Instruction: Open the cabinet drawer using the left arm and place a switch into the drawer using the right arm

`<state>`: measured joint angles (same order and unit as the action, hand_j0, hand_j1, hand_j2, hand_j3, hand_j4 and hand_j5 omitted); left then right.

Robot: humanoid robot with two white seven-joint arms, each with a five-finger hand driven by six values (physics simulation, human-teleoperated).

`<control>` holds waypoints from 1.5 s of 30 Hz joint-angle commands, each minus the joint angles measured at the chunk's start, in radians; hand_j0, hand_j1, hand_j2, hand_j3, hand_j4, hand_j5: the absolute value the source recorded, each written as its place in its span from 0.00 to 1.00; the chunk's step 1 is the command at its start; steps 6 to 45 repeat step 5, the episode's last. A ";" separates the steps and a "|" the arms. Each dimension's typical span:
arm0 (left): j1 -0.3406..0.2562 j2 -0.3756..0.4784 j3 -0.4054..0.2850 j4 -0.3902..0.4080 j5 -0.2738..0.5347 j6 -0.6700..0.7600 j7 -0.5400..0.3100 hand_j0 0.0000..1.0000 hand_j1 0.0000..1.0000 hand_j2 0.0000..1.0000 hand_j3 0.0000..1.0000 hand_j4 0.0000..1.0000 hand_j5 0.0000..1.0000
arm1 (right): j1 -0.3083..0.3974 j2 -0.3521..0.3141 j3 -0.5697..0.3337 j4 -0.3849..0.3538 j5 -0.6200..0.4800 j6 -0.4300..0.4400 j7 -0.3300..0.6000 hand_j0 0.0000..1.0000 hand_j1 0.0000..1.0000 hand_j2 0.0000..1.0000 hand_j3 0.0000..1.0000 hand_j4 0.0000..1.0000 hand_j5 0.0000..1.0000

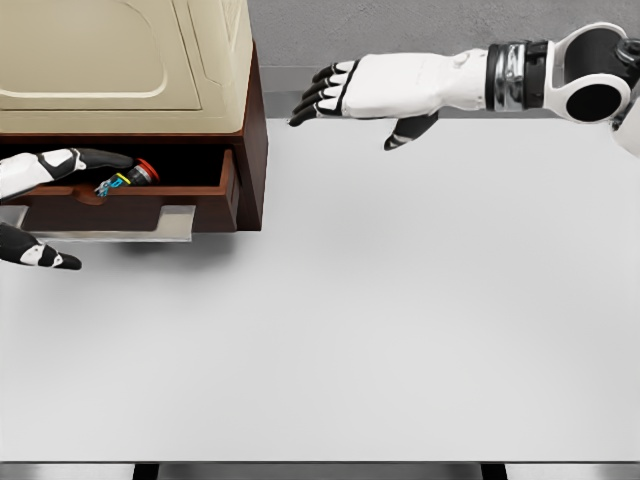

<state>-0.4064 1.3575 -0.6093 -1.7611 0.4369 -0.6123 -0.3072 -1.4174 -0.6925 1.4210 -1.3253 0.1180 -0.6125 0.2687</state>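
Across most of the view we list a white table [400, 330], its surface bare from the middle to the near edge, with a dark strip below that edge.

At the upper left we list a cabinet [130, 60]: cream top with a raised panel outline, dark brown side wall, standing on the table's far left part.

Under the cream top we list the drawer [150, 205], pulled out toward us, brown front board with a flat grey handle [120, 222] along its lower edge.

From the upper right we list our right arm [560, 75], white with black joints, reaching leftward above the table's far edge. Its right hand [365, 90] is spread flat and wide, black-tipped fingers pointing toward the cabinet, thumb hanging down, holding nothing, and apart from the cabinet.

At the left edge we list our left hand [40, 200], mostly cut off by the frame: upper fingers lie over the drawer's front board, thumb sits below the handle. Whether it grips, we cannot tell.

Inside the drawer we list the switch [128, 178], small, dark body, red end, lying tilted just beside the left fingers.
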 commanded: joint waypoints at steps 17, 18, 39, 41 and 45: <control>-0.022 -0.031 0.009 -0.001 -0.040 0.001 -0.006 1.00 1.00 1.00 1.00 1.00 1.00 | 0.009 -0.096 0.024 0.078 -0.001 0.002 -0.002 1.00 1.00 1.00 1.00 1.00 1.00; -0.022 -0.031 0.009 -0.001 -0.040 0.001 -0.006 1.00 1.00 1.00 1.00 1.00 1.00 | 0.009 -0.096 0.024 0.078 -0.001 0.002 -0.002 1.00 1.00 1.00 1.00 1.00 1.00; -0.022 -0.031 0.009 -0.001 -0.040 0.001 -0.006 1.00 1.00 1.00 1.00 1.00 1.00 | 0.009 -0.096 0.024 0.078 -0.001 0.002 -0.002 1.00 1.00 1.00 1.00 1.00 1.00; -0.022 -0.031 0.009 -0.001 -0.040 0.001 -0.006 1.00 1.00 1.00 1.00 1.00 1.00 | 0.009 -0.096 0.024 0.078 -0.001 0.002 -0.002 1.00 1.00 1.00 1.00 1.00 1.00; -0.022 -0.031 0.009 -0.001 -0.040 0.001 -0.006 1.00 1.00 1.00 1.00 1.00 1.00 | 0.009 -0.096 0.024 0.078 -0.001 0.002 -0.002 1.00 1.00 1.00 1.00 1.00 1.00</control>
